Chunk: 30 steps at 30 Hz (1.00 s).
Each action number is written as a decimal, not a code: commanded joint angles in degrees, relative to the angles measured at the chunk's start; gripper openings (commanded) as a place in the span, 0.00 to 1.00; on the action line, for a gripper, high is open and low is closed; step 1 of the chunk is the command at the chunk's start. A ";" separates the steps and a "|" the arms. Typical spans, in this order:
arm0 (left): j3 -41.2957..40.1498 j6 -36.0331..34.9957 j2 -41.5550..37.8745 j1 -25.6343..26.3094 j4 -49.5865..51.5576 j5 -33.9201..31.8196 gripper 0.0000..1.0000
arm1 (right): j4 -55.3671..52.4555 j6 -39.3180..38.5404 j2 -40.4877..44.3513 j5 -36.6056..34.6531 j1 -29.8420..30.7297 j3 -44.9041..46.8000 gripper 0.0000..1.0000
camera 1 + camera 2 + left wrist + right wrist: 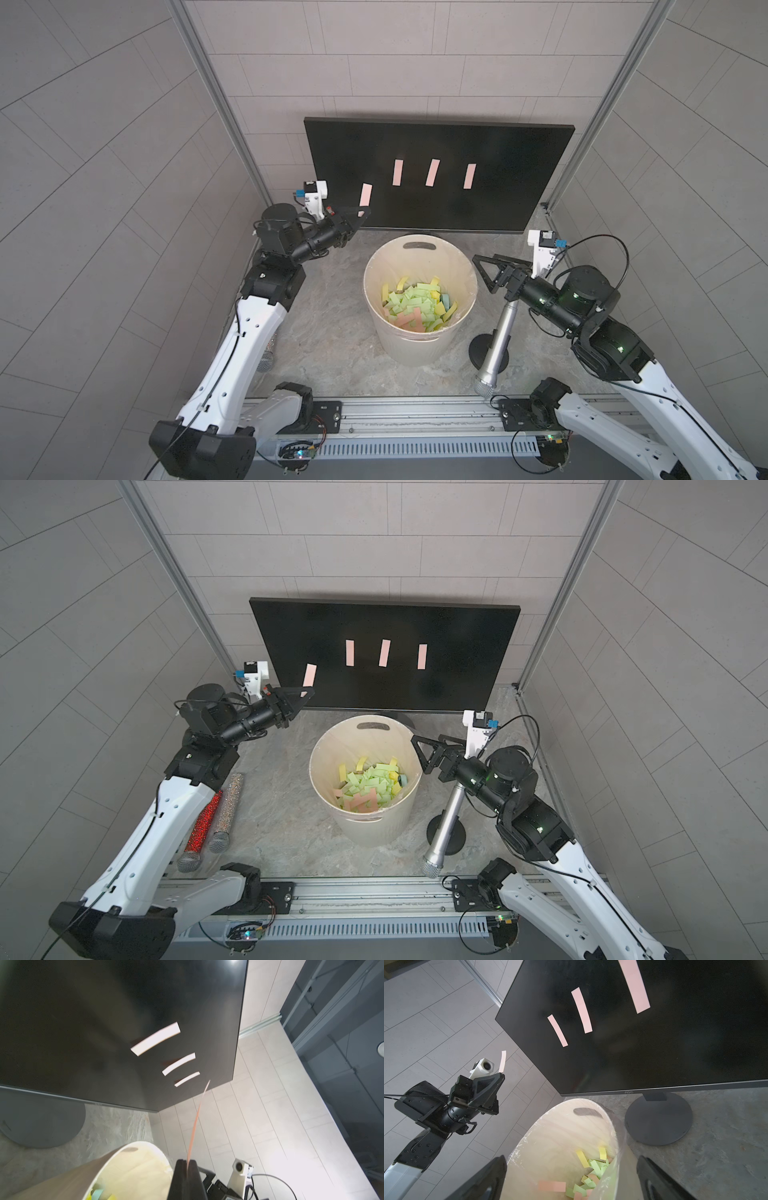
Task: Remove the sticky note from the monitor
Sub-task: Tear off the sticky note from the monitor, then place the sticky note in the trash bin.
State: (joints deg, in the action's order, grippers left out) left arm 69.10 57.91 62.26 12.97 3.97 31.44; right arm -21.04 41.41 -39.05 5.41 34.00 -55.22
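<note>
The pink sticky note (366, 194) stands upright from my left gripper (364, 212), whose jaws are pinched tight on its lower end. It hangs at ten o'clock from the cream bucket (415, 353). The right wrist view shows it clear of the monitor (519, 166), with bare wall (519, 1059) between strip and bezel edge. Three more pink notes (432, 172) stick mid-screen. The monitor stands at twelve o'clock of the bucket. My right gripper (482, 274) is spread wide and empty at three o'clock, just beside the rim. A silver microphone (498, 336) leans at four o'clock.
</note>
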 commanded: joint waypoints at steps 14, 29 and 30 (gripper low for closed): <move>-2.33 -12.19 -4.46 17.47 14.86 -5.49 0.02 | 0.28 0.34 0.55 -0.82 -0.42 0.62 1.00; -2.67 -16.07 -2.30 24.63 20.86 -10.51 0.24 | 0.39 -0.57 -0.71 -1.19 -1.36 -0.61 1.00; -2.58 -16.07 -2.18 24.63 20.97 -10.62 0.27 | 0.38 -0.69 -0.90 -1.18 -1.53 -0.81 1.00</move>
State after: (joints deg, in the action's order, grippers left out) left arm 66.41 43.18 59.77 37.30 23.05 21.78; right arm -21.02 41.34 -39.79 4.93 32.93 -55.07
